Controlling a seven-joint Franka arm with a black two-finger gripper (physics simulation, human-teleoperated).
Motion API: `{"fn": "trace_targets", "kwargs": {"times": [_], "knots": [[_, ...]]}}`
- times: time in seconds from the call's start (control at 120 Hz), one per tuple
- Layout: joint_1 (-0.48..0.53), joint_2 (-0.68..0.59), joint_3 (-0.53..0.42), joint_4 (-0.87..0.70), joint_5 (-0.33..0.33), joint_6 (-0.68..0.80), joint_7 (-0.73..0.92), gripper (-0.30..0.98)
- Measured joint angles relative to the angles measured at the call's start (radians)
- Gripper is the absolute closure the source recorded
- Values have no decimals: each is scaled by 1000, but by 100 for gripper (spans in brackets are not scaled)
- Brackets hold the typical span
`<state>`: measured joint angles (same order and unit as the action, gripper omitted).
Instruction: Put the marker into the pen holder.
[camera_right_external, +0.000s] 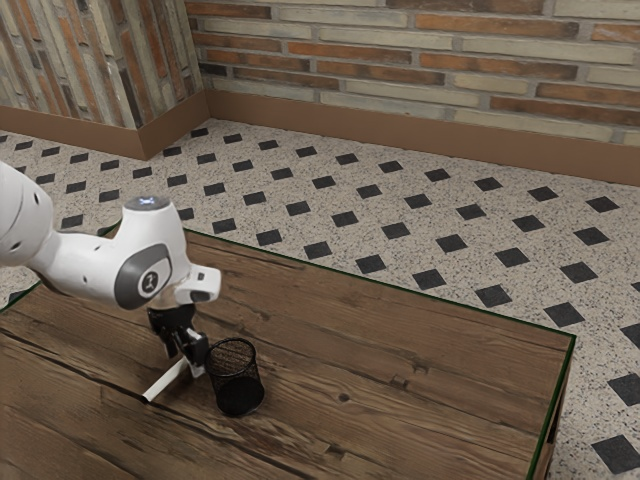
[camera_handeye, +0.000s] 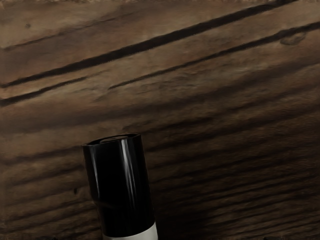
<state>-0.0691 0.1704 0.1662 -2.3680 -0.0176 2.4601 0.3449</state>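
Black cap (camera_handeye: 120, 185): nearest the lens, glossy, with a recessed end and a rim around it; the white barrel (camera_handeye: 131, 233) begins right behind it.
Marker (camera_right_external: 165, 382): outside the pen holder (camera_right_external: 239, 382), one end at the gripper (camera_right_external: 187, 364), the other slanting away over the desk (camera_right_external: 400, 360); whether it touches the wood I can't tell from here.
Gripper: low, just beside the pen holder; whether it stands wide or narrow, or has hold of the marker, I cannot make out.
Pen holder: black wire mesh, upright on the desk, its mouth open upward.
Done: the reach, by my judgement; the hand is down at the marker.
Left: a sure grip if there is none, then lift, turn the marker upright, carry it over the rim and let go.
Exterior view: gives the pen holder, the white arm (camera_right_external: 90, 265) and how near they stand to each other, with the tiled floor (camera_right_external: 345, 210) beyond.
Wrist view: gives the cap's colour and shape and the wood grain close up, details too small for me to read from the side.
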Motion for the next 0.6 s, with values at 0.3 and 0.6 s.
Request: {"fn": "trace_targets", "kwargs": {"times": [0.3,0.6], "knots": [[0,0,1,1,-2,-1,11,38],[0,-5,1,-1,-3,-1,18,61]]}}
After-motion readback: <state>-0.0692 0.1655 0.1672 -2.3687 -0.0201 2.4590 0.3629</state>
